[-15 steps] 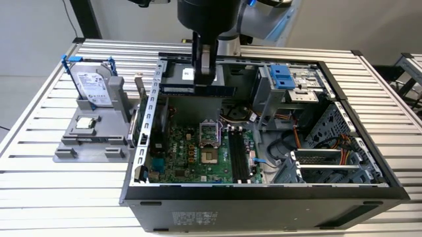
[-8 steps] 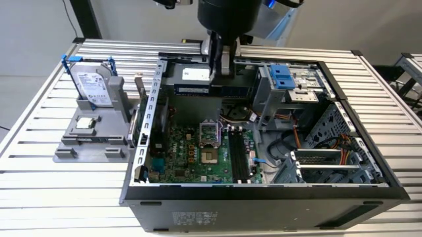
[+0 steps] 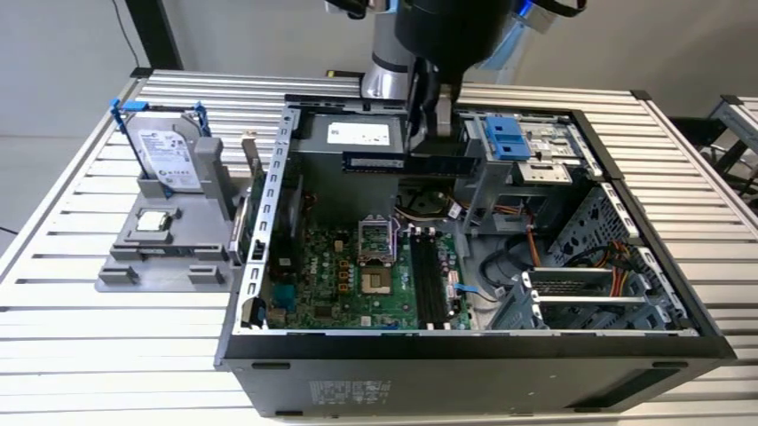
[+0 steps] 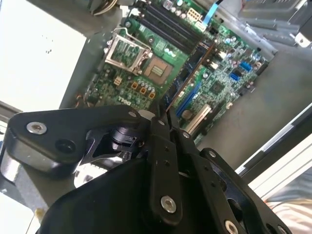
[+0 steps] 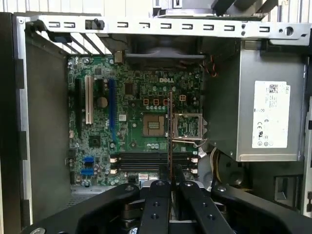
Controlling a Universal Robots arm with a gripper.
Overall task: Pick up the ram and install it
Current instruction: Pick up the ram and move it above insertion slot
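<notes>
- Above the open computer case [image 3: 282, 160], near its far wall in the exterior view, the gripper [image 3: 429, 149] is clamped on the ram [image 3: 376, 162].
- Pickup done: 1 stick, hanging clear of everything else.
- In the first wrist view it juts edge-on toward the motherboard [image 5: 131, 105].
- Memory slots [image 5: 151, 161] look bare, so seating isn't done yet.

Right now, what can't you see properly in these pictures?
1. The memory stick: its chips are hidden in the first wrist view, which shows it edge-on, a thin line.
2. The gripper: its fingers hide the stick's held end in the first wrist view.
3. The arm: its top is cut off by the exterior view's upper edge.
</notes>
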